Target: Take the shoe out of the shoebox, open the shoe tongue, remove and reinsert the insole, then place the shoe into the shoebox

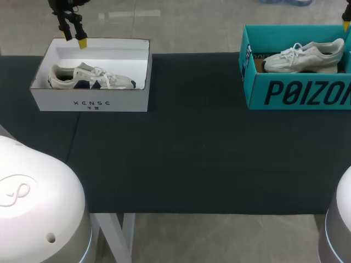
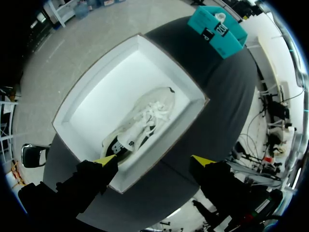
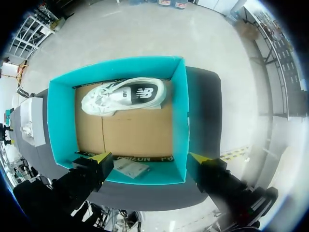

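A white shoebox (image 1: 90,102) stands at the table's far left with a white and dark sneaker (image 1: 90,78) lying on its side inside. My left gripper (image 1: 74,33) hangs open above the box's back left corner. In the left wrist view the sneaker (image 2: 140,123) lies ahead of the open gripper (image 2: 157,162), well below it. At the far right a teal shoebox (image 1: 299,93) holds a white sneaker (image 1: 304,57). My right gripper (image 3: 149,158) is open above that box's wall (image 3: 179,111), with the white sneaker (image 3: 124,95) ahead of it. Only a yellow fingertip (image 1: 346,24) shows in the head view.
A small folded paper (image 3: 129,167) lies on the teal box's floor near the wall under my right gripper. The dark table mat (image 1: 192,153) stretches between the two boxes. The teal box (image 2: 219,31) shows far ahead in the left wrist view.
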`<state>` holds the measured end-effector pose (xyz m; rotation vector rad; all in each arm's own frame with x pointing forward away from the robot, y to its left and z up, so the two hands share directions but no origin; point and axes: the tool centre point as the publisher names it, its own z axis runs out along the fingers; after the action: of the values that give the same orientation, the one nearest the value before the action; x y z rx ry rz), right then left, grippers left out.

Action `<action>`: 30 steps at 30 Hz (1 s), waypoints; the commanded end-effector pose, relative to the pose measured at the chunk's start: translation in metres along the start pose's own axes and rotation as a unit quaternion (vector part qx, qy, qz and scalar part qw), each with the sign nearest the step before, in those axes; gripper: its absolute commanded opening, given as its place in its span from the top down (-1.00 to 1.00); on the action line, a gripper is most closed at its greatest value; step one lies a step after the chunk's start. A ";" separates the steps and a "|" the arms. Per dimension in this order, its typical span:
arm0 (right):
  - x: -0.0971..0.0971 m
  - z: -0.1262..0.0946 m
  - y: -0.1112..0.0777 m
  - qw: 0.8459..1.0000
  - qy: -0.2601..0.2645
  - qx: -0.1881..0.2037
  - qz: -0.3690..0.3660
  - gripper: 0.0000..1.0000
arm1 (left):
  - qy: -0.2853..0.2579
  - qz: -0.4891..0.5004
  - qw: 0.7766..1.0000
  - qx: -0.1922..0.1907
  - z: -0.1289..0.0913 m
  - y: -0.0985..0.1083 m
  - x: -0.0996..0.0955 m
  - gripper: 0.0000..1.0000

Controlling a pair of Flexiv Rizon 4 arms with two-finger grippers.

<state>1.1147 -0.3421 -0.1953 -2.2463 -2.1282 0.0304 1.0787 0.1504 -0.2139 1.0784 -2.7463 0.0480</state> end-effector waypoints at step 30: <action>-0.016 0.085 0.109 0.995 -0.089 0.014 0.034 -1.00 | 0.001 0.000 1.000 -0.002 -0.001 -0.001 -0.002 -1.00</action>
<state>1.1883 -0.3580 -0.2751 -2.4468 -2.1903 0.1513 1.0790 0.1503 -0.2139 1.0782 -2.7458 0.0478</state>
